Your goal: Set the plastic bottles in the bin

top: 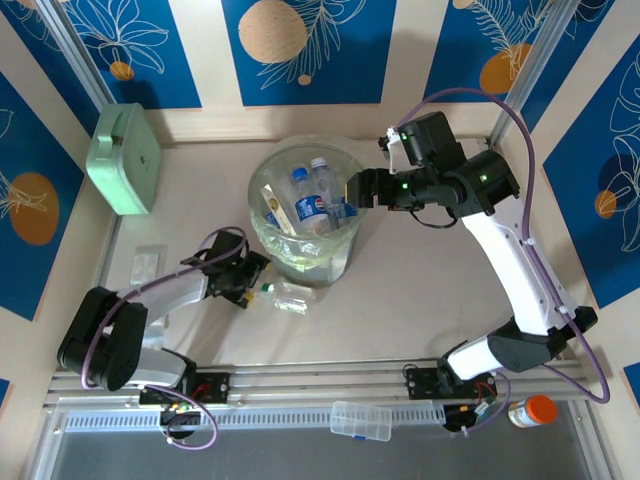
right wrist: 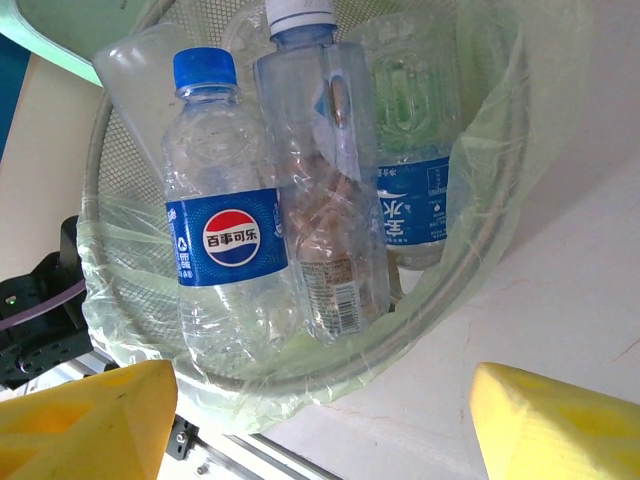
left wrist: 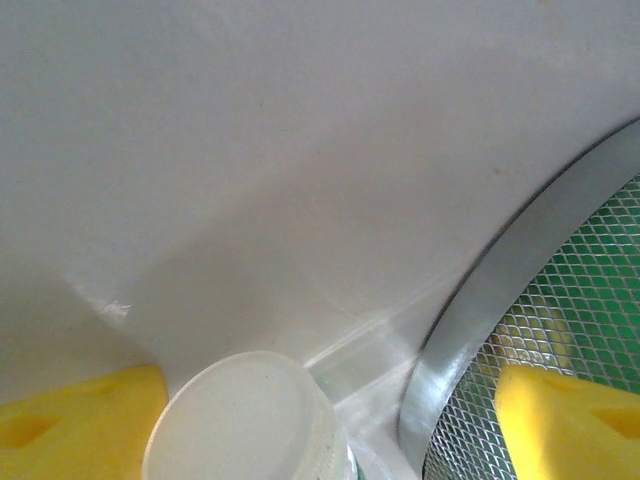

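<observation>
Top external view, left arm (top: 185,292): lies low over the near-left part of the table (top: 430,290), doubles back at the elbow beside its base, stretches forward and to the right. Ends with the left gripper (top: 255,281) right at a fallen bottle (top: 290,297) on the tabletop, just beside the foot of the bin (top: 338,262).

Left wrist view: looks along the table with yellow fingers (left wrist: 70,425) set wide in both lower corners. Shows a pale round cap (left wrist: 240,425) low between them, close against the finger in the left corner and apart from the other; clamps nothing. Catches the bin's mesh wall and grey base ring at the right edge.

Top external view, right arm (top: 515,270): climbs from its base at the near right, leans toward the far right, bends sharply at the elbow, reaches leftward. Holds the right gripper (top: 352,190) above the right rim of the bin, over the plastic bottles (top: 310,205) packed upright inside.

Right wrist view: peers down into the bin past yellow fingertips (right wrist: 90,425) spread wide and empty. Takes in, inside the bag lining (right wrist: 485,150), a blue-capped Pepsi bottle (right wrist: 225,240), a clear white-capped bottle (right wrist: 320,180) leaning against it, and a blue-labelled bottle (right wrist: 415,200) behind.
</observation>
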